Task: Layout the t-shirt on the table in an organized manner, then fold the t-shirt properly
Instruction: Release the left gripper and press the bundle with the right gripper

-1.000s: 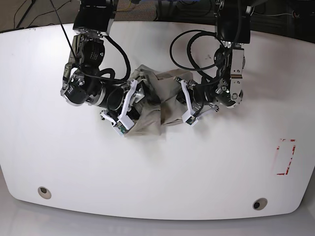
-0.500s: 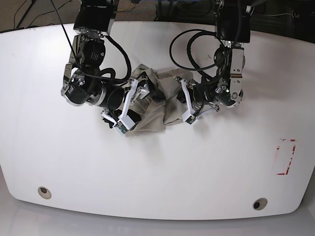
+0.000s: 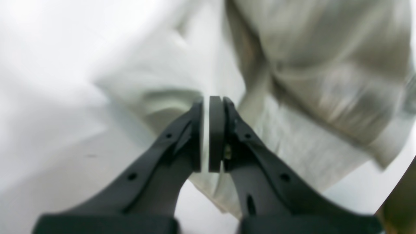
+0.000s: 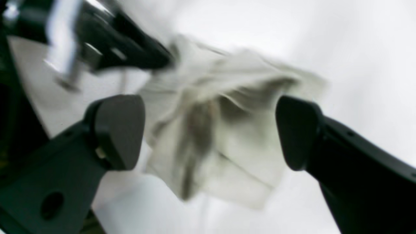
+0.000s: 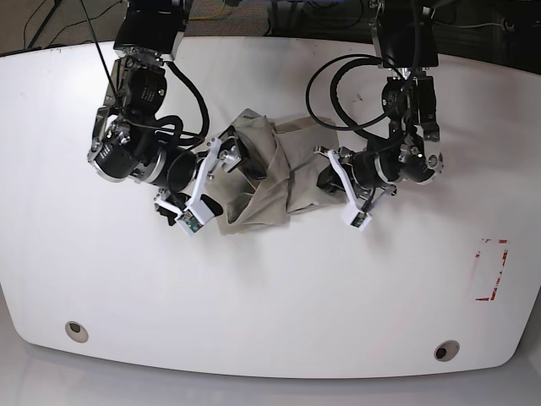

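T-shirt [image 5: 266, 173], plain beige, lies bunched in a wrinkled heap on the white table [image 5: 270, 288], between the two grippers. The left gripper [image 3: 211, 130] has its jaws pressed almost together; a thin pale strip shows between the pads, and cloth spreads just beyond and beside the tips, but blur makes it uncertain whether it is clamped on an edge of the shirt. The right gripper [image 4: 208, 130] has its jaws spread wide with nothing between the pads; the crumpled cloth sits ahead of the gap, apart from both fingers.

Judged from this, the shirt is not yet laid out. To do this step well, each gripper should close on a clear outer edge or corner, not a thick fold, then both arms should draw apart low over the table.
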